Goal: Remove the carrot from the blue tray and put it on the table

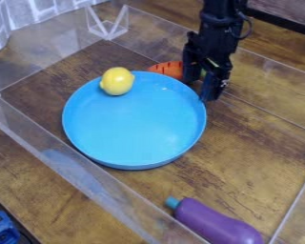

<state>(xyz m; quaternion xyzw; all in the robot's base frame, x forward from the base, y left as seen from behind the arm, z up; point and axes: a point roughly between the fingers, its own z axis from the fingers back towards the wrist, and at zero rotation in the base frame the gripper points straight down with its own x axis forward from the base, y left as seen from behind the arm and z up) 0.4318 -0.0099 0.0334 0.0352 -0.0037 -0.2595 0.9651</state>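
Glossy dark-brown wood-grain table | black gripper spread, empty, over small orange toy carrot at round blue plastic tray rim | step judged: grasp approach | next: jaws to be closed on carrot

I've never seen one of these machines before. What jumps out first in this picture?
The big blue tray fills the middle of the dark wooden table, with a yellow toy lemon sitting at its far left edge. Just past its far rim a black gripper hangs open, pointing down beside a small orange carrot. A purple eggplant toy lies near the bottom right corner.
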